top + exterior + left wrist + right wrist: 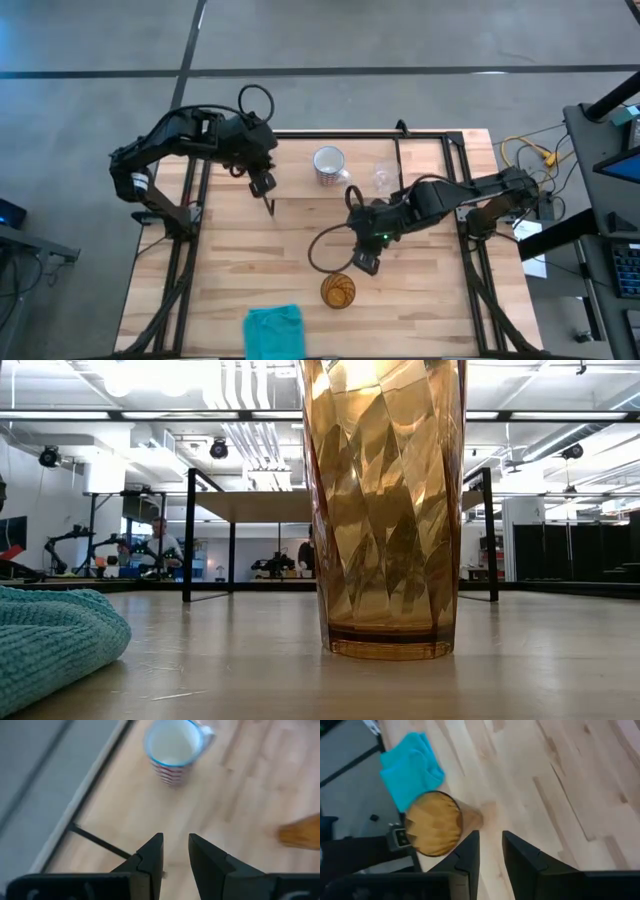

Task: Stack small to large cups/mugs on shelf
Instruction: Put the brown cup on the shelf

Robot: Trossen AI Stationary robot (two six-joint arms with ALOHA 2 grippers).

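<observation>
The amber ribbed tumbler (338, 291) stands upright on the tabletop near the front; it fills the low view (385, 510) and shows in the right wrist view (434, 822). The white mug (328, 165), red-striped in the left wrist view (175, 750), and the small clear glass (383, 177) stand upright on the shelf board (430, 165) at the far side. My right gripper (362, 262) hovers just beyond the tumbler, fingers (490, 840) a little apart and empty. My left gripper (268, 205) is left of the mug, fingers (175, 845) a little apart and empty.
A teal cloth (274, 330) lies at the table's near edge, left of the tumbler, and shows in the low view (50, 640). The shelf's black wire legs (190, 540) stand behind the tumbler. Bare wood lies between the shelf and the tumbler.
</observation>
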